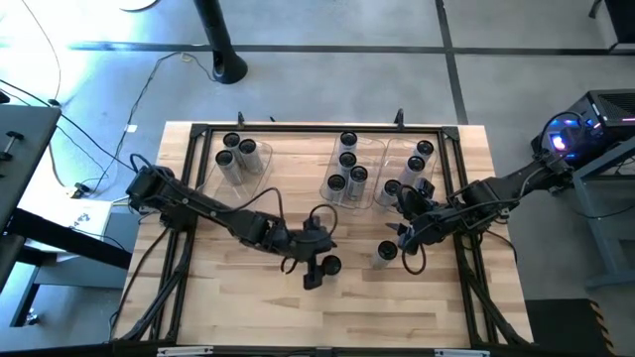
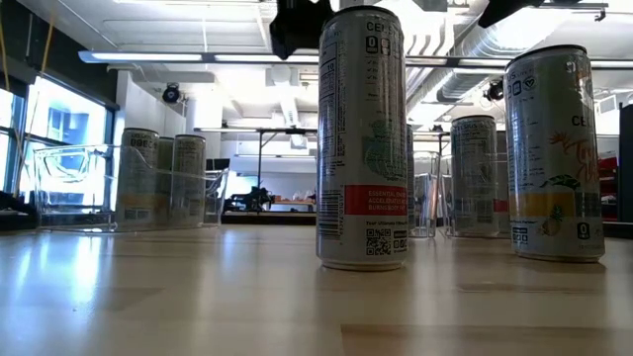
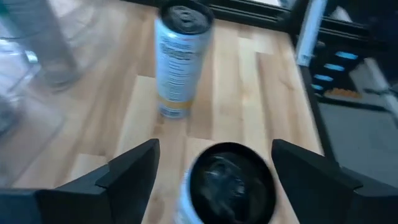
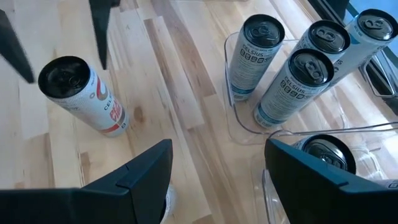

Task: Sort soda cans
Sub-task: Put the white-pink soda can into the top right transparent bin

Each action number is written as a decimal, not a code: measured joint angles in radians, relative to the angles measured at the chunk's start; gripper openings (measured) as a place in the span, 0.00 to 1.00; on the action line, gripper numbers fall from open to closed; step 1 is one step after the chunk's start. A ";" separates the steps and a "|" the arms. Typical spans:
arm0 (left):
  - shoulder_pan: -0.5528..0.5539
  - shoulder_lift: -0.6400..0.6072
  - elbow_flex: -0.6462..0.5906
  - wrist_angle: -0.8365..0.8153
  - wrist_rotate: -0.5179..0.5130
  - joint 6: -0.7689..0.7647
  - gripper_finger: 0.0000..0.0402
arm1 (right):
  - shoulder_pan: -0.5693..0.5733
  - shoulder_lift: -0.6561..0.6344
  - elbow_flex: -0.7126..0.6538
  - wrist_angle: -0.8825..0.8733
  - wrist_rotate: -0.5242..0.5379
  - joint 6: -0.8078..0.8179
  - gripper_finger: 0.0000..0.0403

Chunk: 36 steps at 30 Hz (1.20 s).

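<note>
My left gripper (image 3: 214,148) is open over the table's middle (image 1: 317,266). Its fingers stand on either side of the dark top of an upright red-banded soda can (image 3: 229,185), with a gap on each side. The same can shows in the low view (image 2: 361,138) and in the right wrist view (image 4: 81,93). A second loose can (image 1: 386,253), with a yellow label (image 3: 180,59), stands on its base to the right. My right gripper (image 4: 217,146) is open and hovers just beyond that can (image 1: 407,236), next to the bins. Other cans stand upright in three clear bins.
Along the far side stand a left bin (image 1: 241,159) with three cans, a middle bin (image 1: 369,164) and a right bin (image 1: 402,159), each holding several cans. A black frame (image 1: 298,129) rims the table. Bare wood lies toward the near edge.
</note>
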State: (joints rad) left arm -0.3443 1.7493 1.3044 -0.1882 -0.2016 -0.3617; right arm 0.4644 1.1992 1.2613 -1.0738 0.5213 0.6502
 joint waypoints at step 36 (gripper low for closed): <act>-0.039 0.017 0.065 -0.131 -0.025 0.153 0.85 | 0.000 0.000 0.000 -0.006 0.036 -0.003 0.62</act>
State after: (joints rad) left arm -0.3838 1.7658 1.3697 -0.3190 -0.2269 -0.2091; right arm 0.4644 1.1992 1.2610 -1.0798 0.5575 0.6475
